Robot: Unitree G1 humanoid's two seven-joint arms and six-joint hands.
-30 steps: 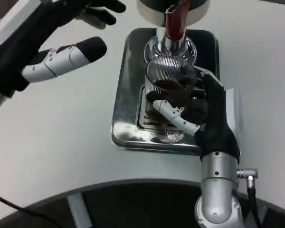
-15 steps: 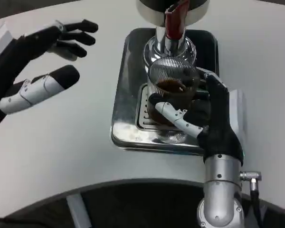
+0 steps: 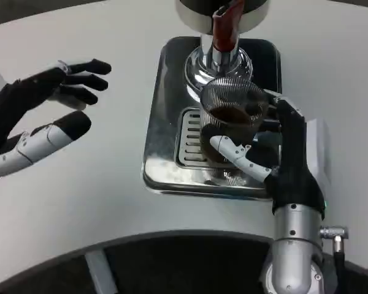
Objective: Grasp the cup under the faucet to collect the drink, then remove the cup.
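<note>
From the head view, the right hand (image 3: 276,160) is wrapped around a ribbed clear glass cup (image 3: 232,125), its white thumb crossing the front of the glass low down and its black fingers curling around the far right side, so the fingers are clamped on the cup. The cup holds a dark drink that fills roughly its lower half, and it sits over the slotted drain grille (image 3: 193,139) of the chrome drip tray (image 3: 162,122), just in front of the polished faucet column (image 3: 218,58) with its red tap lever (image 3: 224,24) above; whether the cup's base rests on the grille or hangs just clear of it cannot be told from here. The left hand (image 3: 46,116) hovers over the white table (image 3: 92,202), well apart from the tray, with its fingers spread and nothing in them. With the drink apparently collected, what remains is carrying the cup away, and that is where trouble could come. The glass is smooth and ribbed, and the grip sits low on it, so a loose hold or a quick pull could let it tip or twist in the fingers and slop the liquid over the rim. The cup stands near the faucet column, so a careless lift could knock its rim against the chrome. Dragging rather than lifting could catch the base on the tray's raised edge and spill the drink.
</note>
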